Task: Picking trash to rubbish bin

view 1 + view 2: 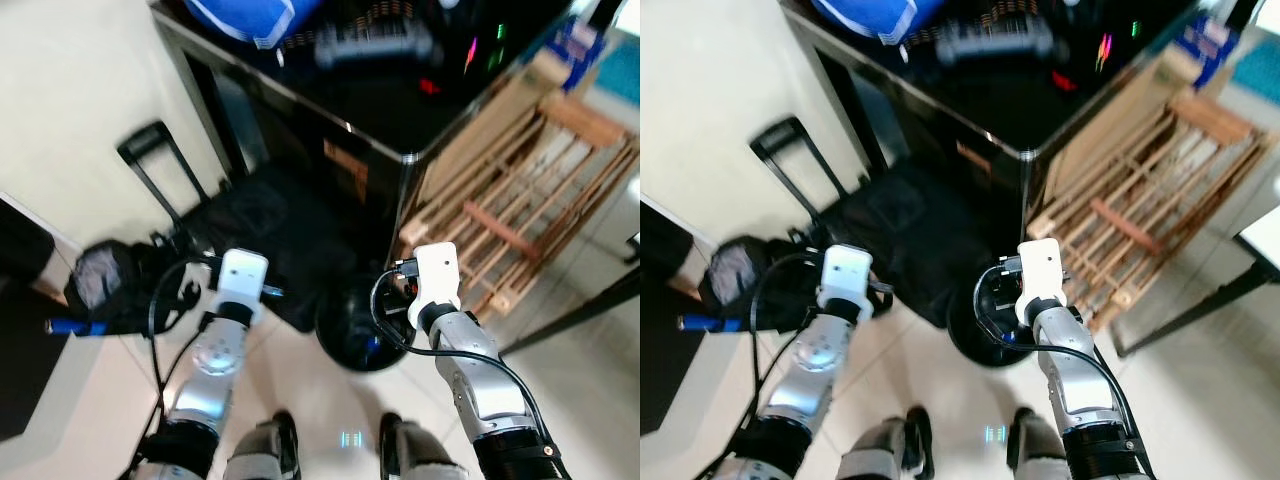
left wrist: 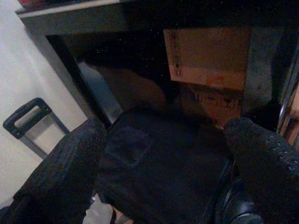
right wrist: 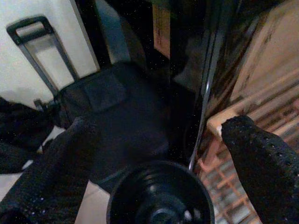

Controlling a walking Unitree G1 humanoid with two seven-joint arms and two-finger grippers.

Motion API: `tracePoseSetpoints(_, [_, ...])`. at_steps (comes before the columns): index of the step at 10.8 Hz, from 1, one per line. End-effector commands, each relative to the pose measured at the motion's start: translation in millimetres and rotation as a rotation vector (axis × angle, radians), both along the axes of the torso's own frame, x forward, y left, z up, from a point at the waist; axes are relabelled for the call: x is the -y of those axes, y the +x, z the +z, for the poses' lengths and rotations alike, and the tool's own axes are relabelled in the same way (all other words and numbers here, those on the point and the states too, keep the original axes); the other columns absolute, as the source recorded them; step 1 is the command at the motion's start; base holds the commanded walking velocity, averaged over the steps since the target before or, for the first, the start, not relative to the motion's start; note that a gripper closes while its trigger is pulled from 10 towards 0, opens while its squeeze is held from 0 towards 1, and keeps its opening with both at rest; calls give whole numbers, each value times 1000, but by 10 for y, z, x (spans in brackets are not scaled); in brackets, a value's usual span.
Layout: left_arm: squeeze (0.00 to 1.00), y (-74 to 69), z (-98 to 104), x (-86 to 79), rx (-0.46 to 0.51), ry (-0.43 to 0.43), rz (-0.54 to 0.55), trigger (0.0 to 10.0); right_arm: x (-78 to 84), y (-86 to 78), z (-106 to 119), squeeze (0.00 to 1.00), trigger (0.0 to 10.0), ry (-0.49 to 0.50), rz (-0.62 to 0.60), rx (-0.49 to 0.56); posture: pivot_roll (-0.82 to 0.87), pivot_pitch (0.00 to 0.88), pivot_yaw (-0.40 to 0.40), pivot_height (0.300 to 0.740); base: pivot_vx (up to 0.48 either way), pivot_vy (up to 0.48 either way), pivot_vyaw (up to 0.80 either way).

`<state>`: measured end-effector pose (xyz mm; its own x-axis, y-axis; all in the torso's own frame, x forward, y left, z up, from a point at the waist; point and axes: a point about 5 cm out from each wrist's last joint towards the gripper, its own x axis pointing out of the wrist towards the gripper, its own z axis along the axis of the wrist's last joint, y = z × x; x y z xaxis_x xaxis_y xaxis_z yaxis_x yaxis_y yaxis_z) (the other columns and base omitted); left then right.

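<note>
**Both grippers empty, the right one above the bin**

The right gripper (image 3: 159, 154), fingers spread wide and holding nothing, hangs over the round black bin (image 3: 161, 196) on the tiled floor. The left gripper (image 2: 166, 154), likewise spread and empty, faces a black bag (image 2: 163, 172) under the table (image 1: 300, 100). Something blue, perhaps trash, shows inside the bin.

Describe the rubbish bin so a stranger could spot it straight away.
Start at the big black table against the wall. On the floor by its front corner leg, between the black suitcase and the leaning wooden slat frames, sits the rubbish bin. It is the only round thing there: a small black open-topped tub, just ahead of the right gripper.
</note>
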<state>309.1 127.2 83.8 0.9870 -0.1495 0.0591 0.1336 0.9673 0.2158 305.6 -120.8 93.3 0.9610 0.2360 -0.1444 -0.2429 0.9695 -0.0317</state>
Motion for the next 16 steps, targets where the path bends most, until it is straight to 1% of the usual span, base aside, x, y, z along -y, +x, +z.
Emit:
tracePoseSetpoints(1, [0, -29, -52, -17, -25, 14, 16, 10000, -13, -2, -16, 0, 10000, 32, -4, 10, -8, 156, 79, 740, 0, 0, 0])
tracePoseSetpoints(3, [0, 0, -23, 12, -17, 3, 29, 10000, 34, 79, 121, 0, 10000, 70, -35, 97, -10, 130, 65, 740, 0, 0, 0])
tracePoseSetpoints(5, [0, 20, 4, 24, -6, -1, 37, 10000, 62, 141, 158, 0, 10000, 69, -47, 124, -2, 101, 55, 740, 0, 0, 0])
tracePoseSetpoints(10, [0, 21, -12, 38, -2, -1, 49, 10000, 82, 177, 166, 0, 10000, 95, -60, 159, -6, 38, 53, 740, 0, 0, 0])
tracePoseSetpoints(12, [0, 59, 18, 38, 9, -5, 51, 10000, 88, 204, 168, 0, 10000, 106, -74, 171, -2, 3, 60, 740, 0, 0, 0])
tracePoseSetpoints(16, [0, 109, 50, 59, 24, -21, 56, 10000, 124, 247, 169, 0, 10000, 102, -82, 180, -4, 0, 55, 740, 0, 0, 0])
